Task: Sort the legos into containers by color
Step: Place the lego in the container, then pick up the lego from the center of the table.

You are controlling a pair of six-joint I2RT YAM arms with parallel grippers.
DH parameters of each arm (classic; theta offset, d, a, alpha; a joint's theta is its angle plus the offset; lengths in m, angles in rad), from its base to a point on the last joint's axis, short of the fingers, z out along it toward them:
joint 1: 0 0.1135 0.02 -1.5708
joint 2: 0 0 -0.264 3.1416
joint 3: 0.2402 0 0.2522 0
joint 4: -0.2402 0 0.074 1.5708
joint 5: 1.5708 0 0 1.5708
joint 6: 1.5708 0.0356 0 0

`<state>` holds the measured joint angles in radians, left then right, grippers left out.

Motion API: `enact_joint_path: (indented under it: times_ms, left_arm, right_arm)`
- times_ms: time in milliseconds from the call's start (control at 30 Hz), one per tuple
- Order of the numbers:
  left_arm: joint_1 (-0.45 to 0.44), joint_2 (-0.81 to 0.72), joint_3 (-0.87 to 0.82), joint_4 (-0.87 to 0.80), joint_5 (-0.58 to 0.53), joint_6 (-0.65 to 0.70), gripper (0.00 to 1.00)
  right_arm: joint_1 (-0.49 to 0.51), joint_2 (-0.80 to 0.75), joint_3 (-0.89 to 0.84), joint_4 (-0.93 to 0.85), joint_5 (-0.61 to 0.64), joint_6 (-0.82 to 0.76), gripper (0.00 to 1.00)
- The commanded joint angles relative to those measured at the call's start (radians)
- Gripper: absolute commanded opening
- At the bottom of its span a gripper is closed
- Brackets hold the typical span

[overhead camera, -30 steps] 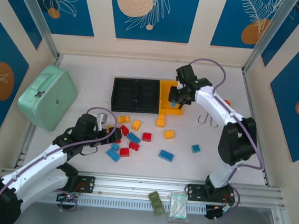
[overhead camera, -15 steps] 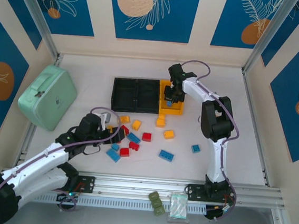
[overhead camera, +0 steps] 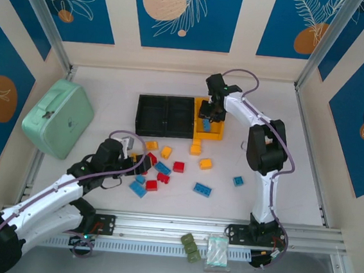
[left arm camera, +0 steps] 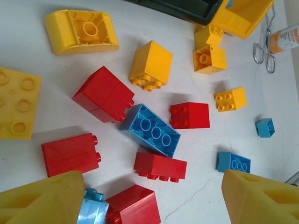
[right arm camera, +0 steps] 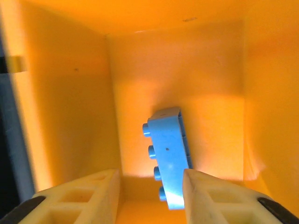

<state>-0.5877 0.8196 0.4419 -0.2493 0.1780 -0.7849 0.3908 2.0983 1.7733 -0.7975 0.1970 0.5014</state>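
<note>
Two arms are being worked over a white table, with a mint-green case being left alone at its left side; next in size, the containers are being presented as a joined row of two black bins and one yellow bin near the middle, and the loose legos are being left scattered just in front of that row. The left gripper is being held wide and empty above red, yellow and blue pieces. The right gripper is being held down inside the yellow bin with its jaws parted partway: a light blue brick is being touched by one finger only, a gap being visible at the other, so the drop is judged to be under way. For this step to be done well, the jaws are best being spread fully before any lift, so that the brick is not being dragged up on the pad; the wrist is best being raised straight, clear of the bin walls, and this bin is best being kept for blue alone
</note>
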Motion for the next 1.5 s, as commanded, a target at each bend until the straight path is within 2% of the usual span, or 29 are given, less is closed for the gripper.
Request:
enact_joint_path:
  times_ms: [0,133,267,433,633,933,1300,1467]
  left_arm:
    - [-0.010,-0.001,0.042,-0.024,-0.014,0.012,0.77]
    - [-0.010,-0.003,0.049,-0.042,-0.017,0.012,0.77]
    - [-0.010,-0.001,0.061,-0.087,-0.018,0.020,0.77]
    - [-0.013,0.027,0.098,-0.137,0.014,0.063,0.75]
    - [-0.027,0.060,0.133,-0.157,0.017,0.087,0.74]
    - [-0.083,0.112,0.142,-0.116,0.003,0.073,0.74]
    - [-0.150,0.154,0.168,-0.113,-0.036,0.076,0.74]
    - [-0.157,0.161,0.165,-0.108,-0.045,0.075,0.74]
  right_arm:
    - [0.010,-0.110,-0.018,-0.025,0.020,0.000,0.41]
    - [0.027,-0.222,-0.103,-0.003,0.015,-0.003,0.41]
    - [0.050,-0.366,-0.265,0.043,-0.017,-0.004,0.42]
    - [0.084,-0.543,-0.497,0.093,-0.041,0.000,0.56]
    - [0.113,-0.640,-0.690,0.125,-0.033,0.006,0.65]
    - [0.163,-0.578,-0.799,0.198,-0.020,0.027,0.66]
    - [0.198,-0.449,-0.748,0.201,0.017,0.022,0.66]
    - [0.204,-0.418,-0.742,0.196,0.025,0.021,0.62]
